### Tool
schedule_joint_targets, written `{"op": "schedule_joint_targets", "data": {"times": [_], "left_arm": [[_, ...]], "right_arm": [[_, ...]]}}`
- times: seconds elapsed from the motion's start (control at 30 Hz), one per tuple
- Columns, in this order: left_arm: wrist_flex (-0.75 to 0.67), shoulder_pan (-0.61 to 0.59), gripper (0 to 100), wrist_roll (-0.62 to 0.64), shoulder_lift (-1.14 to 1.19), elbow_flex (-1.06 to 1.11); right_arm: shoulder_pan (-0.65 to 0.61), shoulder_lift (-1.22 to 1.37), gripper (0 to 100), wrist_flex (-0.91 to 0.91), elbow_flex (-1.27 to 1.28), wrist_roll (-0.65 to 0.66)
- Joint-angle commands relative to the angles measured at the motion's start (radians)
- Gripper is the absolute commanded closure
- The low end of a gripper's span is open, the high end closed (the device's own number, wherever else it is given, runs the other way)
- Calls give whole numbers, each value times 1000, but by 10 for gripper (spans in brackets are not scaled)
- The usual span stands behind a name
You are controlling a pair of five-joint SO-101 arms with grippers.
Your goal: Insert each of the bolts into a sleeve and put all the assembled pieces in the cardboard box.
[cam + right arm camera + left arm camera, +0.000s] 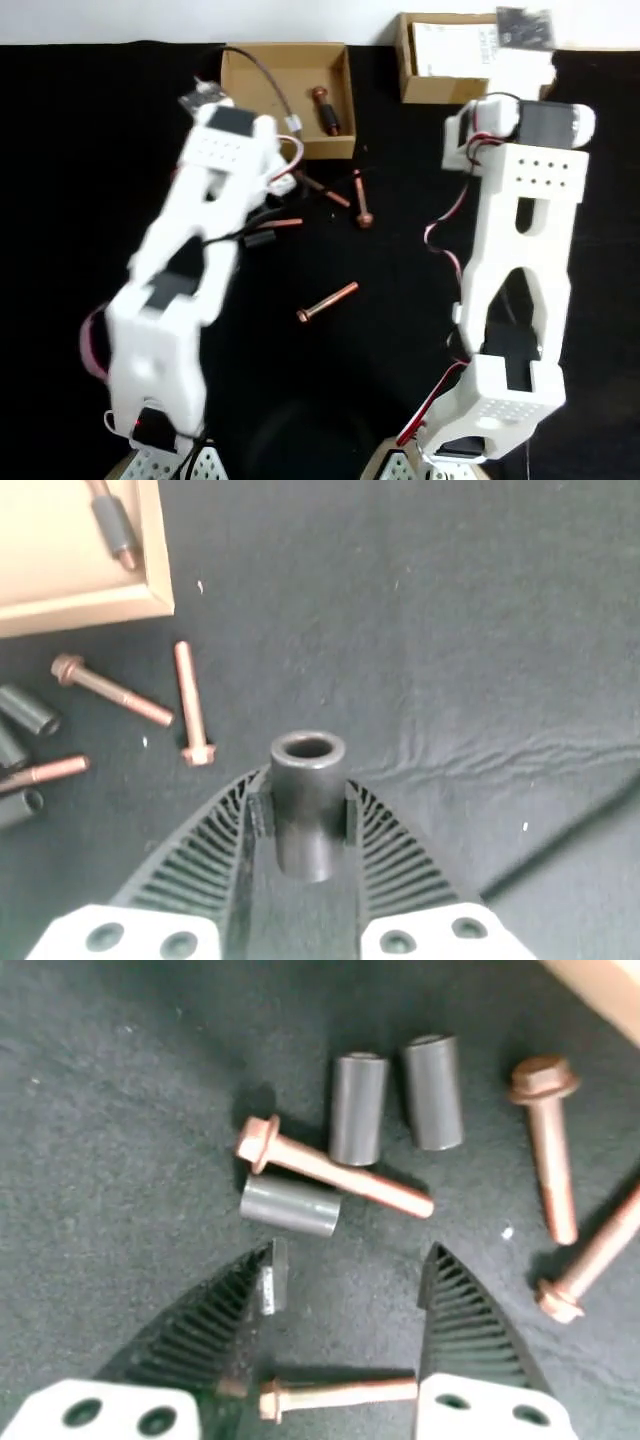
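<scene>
- the open brown cardboard box (234, 100) sits on the black cloth table (400, 260), on the side far from the arm bases.
- inside the box, close to its wall on the right arm's side, lies one assembled piece (327, 112), a copper-coloured flanged bolt seated in a dark sleeve.
- the left gripper (345, 1280) hangs just outside the box's near wall. its black ribbed jaws are spread apart and nothing is between them.
- below it, near the box, three dark grey cylindrical metal sleeves (358, 1108) lie on their sides. two are side by side and the third (290, 1206) lies crosswise nearer the jaws.
- a loose copper bolt (335, 1170) lies slantwise between the pair and the third sleeve, close against them.
- two more copper bolts (548, 1145) lie on the box's side of the sleeves, and another one (340, 1395) lies under the gripper's base.
- a lone bolt (327, 302) lies well apart from the box, toward the arm bases.
- the right gripper (305, 785) is clamped on a held sleeve (307, 770), dark and tubular. the sleeve stands upright between the jaws with its open bore showing.
- this gripper is off the box's corner, over bare cloth, apart from the scattered bolts.
- a second cardboard box holding white paper (440, 90) stands beside the first, on the right arm's side.
</scene>
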Motion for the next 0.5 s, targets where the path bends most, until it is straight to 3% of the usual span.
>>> {"op": "schedule_joint_targets", "data": {"times": [0.0, 0.17, 0.33, 0.47], "left_arm": [[60, 5, 773, 15, 114, -193], [77, 13, 773, 49, 189, -346], [17, 110, 783, 44, 193, -582], [-109, 157, 783, 51, 231, -567]], "right_arm": [[8, -67, 991, -48, -1, -2], [8, -62, 991, -77, 12, 0], [5, -33, 991, -157, 67, 2], [7, -22, 991, -166, 71, 3]]}}
